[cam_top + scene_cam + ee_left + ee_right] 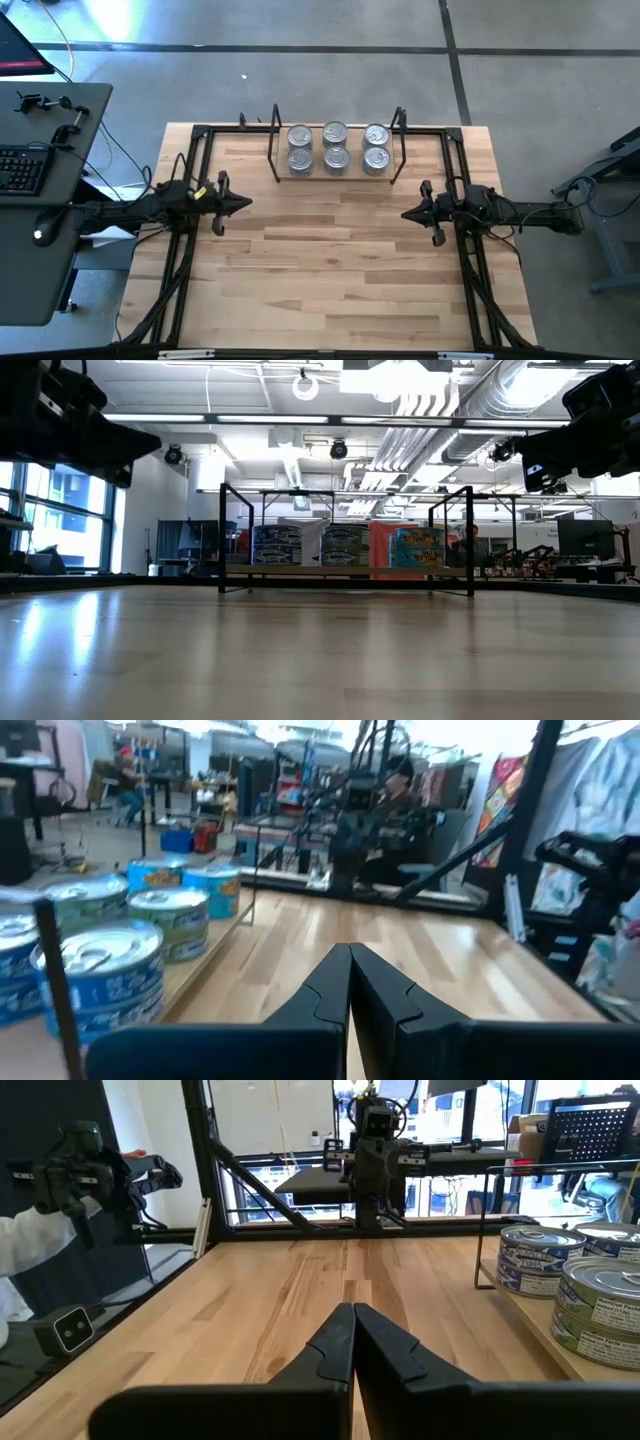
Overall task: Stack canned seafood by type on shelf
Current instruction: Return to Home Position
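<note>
Tins [336, 148] sat in two rows of three on the shelf [336, 177], far centre of the table [330, 270]. Left gripper [245, 203] hung over the left side, fingers pressed together, pointing right. Right gripper [405, 213] mirrored it from the right (fingers likewise together). Both well apart from the shelf.

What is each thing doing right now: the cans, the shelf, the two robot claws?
Cans: upright, in six piles on the shelf.
Shelf: flat on the table, holding the cans.
Left gripper: shut, empty, above the table.
Right gripper: shut, empty, above the table.
</note>
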Controlling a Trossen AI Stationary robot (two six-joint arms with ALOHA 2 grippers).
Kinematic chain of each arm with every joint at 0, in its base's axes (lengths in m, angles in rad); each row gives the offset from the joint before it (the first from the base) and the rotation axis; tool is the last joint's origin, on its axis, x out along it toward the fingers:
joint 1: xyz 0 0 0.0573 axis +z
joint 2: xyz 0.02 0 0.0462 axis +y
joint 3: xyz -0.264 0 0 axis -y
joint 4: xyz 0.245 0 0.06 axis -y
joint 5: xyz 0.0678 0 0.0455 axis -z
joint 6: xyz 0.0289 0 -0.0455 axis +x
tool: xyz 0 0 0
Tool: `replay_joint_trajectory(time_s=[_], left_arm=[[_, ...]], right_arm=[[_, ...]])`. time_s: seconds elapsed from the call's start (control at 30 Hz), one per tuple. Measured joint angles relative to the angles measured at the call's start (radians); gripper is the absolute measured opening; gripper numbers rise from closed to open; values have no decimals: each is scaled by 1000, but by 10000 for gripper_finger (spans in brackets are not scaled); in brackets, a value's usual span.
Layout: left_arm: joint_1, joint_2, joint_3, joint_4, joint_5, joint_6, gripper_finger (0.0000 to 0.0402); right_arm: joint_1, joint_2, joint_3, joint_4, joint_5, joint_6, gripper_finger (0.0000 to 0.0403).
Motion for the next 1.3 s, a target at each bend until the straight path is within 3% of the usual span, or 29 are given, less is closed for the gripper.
replay_joint_trajectory(time_s=[1.3], left_arm=[[-45,3,0,7,0,0,1]], right_arm=[[0,0,0,0,4,0,0]])
